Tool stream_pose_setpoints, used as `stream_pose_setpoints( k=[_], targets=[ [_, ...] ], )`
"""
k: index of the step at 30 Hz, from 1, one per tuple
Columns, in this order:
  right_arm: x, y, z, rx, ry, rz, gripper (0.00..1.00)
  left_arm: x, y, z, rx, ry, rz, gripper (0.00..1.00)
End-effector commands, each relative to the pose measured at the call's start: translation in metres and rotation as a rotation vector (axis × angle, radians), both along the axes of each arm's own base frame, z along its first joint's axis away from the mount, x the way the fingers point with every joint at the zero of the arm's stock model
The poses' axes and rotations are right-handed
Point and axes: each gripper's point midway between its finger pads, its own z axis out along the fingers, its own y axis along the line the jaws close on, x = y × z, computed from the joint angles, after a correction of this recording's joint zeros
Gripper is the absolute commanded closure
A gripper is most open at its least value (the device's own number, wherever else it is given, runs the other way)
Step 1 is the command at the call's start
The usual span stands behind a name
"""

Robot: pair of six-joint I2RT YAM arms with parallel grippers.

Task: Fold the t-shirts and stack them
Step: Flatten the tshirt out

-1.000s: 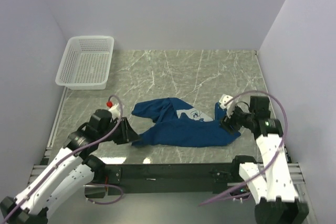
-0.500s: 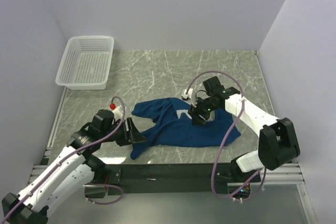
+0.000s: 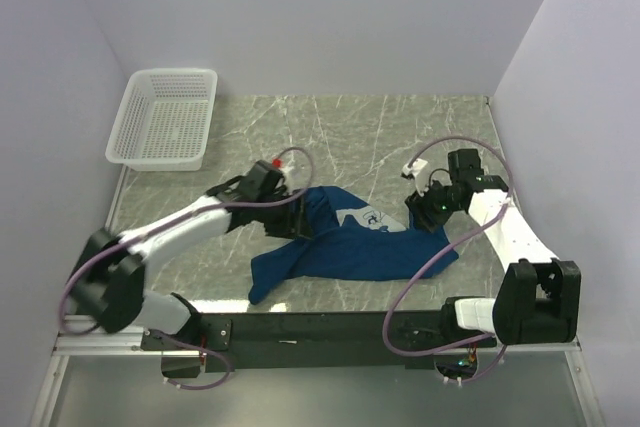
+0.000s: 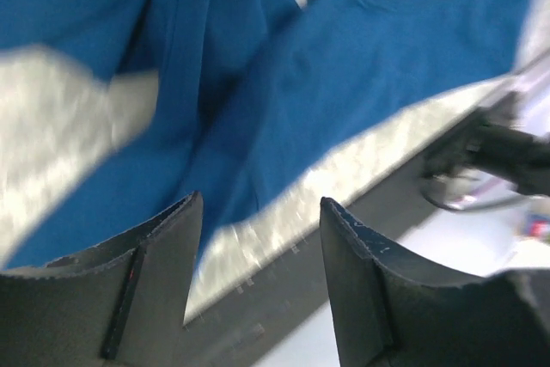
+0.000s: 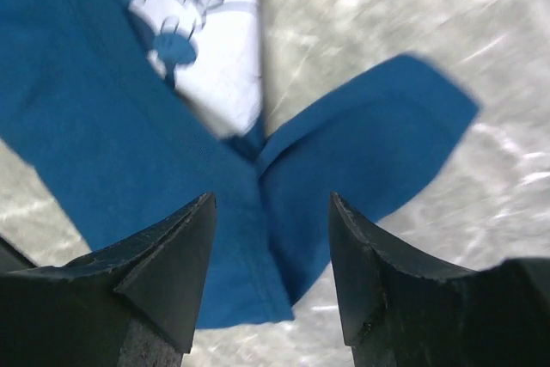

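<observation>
**One shirt, unfolded, nothing stacked yet**

A black rail point(image 3: 320, 332) runs along the near edge. Just beyond it the t-shirt point(image 3: 360, 252) lies crumpled on the surface point(image 3: 400, 142), towards the front and middle. One end trails toward the near edge, the body is bunched and creased, and the pale print point(image 3: 366, 217) shows only in part.

As I read it, no fold has been made and there is no stack. Only one shirt is in view, so flattening, folding and placing all remain to be done.

The left hand point(image 3: 300, 219) hovers over the shirt's left part, its fingers spread with only cloth beneath them. The right hand point(image 3: 425, 215) hangs over the right end beside the print, its fingers likewise spread and holding nothing.

Farther back, the grey marbled surface stretches to a white mesh basket point(image 3: 165, 117) in the far left corner. Plain pale walls point(image 3: 320, 17) close in three sides.
</observation>
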Motion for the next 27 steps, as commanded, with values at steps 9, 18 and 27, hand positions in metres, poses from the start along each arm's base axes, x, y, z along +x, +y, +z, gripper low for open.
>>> stream_pose_setpoints(
  k=[9,18,27],
  targets=[
    [-0.022,-0.009,-0.038,-0.033,0.156,0.053,0.39,0.009,-0.038,-0.039,0.174,-0.055,-0.194,0.4],
    [-0.036,0.004,-0.029,0.035,0.188,0.102,0.87,0.012,-0.041,-0.02,0.171,-0.079,-0.172,0.96],
    [-0.032,0.015,0.026,0.095,0.042,0.128,1.0,0.026,-0.047,0.024,0.128,-0.181,-0.159,0.99]
  ],
)
